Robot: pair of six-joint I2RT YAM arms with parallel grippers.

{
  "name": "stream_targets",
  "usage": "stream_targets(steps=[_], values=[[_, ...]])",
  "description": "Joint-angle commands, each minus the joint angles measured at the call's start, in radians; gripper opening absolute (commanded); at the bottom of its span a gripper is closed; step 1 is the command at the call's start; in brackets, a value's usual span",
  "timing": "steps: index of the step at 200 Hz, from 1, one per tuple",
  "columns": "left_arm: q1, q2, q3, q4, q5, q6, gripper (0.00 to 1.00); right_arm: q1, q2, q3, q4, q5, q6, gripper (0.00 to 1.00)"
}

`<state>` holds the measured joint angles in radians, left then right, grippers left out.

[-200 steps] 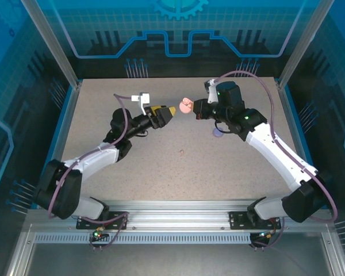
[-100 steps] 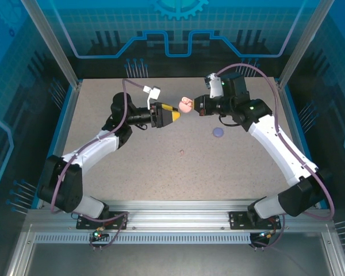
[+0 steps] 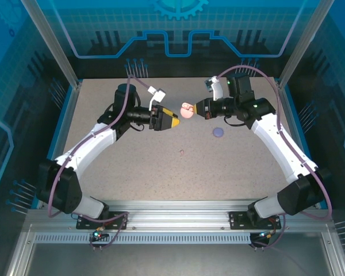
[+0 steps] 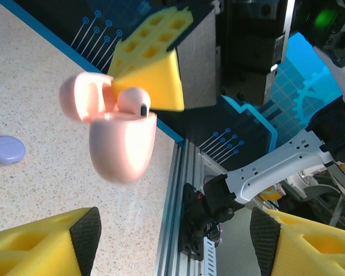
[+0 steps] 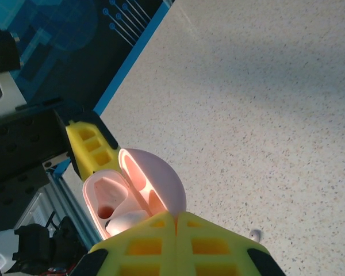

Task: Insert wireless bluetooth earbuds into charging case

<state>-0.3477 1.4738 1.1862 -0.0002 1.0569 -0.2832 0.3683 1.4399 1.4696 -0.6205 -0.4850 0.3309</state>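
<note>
One speckled table (image 3: 161, 172) carries two arms. The right gripper (image 3: 198, 109) is clamped on the one pink case (image 3: 187, 108) and holds it off the table with its lid swung open. The left gripper (image 3: 172, 120) faces it just beside, jaws apart and empty. One closed purple case (image 3: 218, 131) lies on the table near the right arm. One pale earbud (image 4: 132, 100) sits in the pink case. A tiny speck (image 3: 182, 152) lies on the table well apart, too small to tell what it is.

Left gripper (image 3: 174, 121) gapes facing the right gripper (image 3: 195, 109), seemingly pinched tight.
</note>
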Motion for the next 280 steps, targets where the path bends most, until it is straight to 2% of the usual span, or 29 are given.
stream_targets(steps=[1,38,103,133,268,280], values=[[0.003,0.031,0.073,-0.109,0.052,0.074,0.71,0.018,-0.012,-0.02,0.003,-0.047,-0.016,0.0],[-0.009,0.09,0.142,-0.2,0.074,0.131,0.66,0.038,-0.008,-0.02,0.007,-0.051,-0.016,0.0],[-0.03,0.141,0.197,-0.252,0.075,0.168,0.63,0.044,-0.007,-0.015,0.011,-0.054,-0.009,0.0],[-0.039,0.165,0.223,-0.285,0.075,0.194,0.57,0.049,0.001,-0.011,0.015,-0.053,-0.003,0.0],[-0.042,0.179,0.225,-0.22,0.083,0.171,0.37,0.054,0.016,-0.004,0.008,-0.046,-0.01,0.0],[-0.042,0.178,0.225,-0.209,0.091,0.166,0.33,0.053,0.02,0.001,0.006,-0.048,-0.012,0.0]])
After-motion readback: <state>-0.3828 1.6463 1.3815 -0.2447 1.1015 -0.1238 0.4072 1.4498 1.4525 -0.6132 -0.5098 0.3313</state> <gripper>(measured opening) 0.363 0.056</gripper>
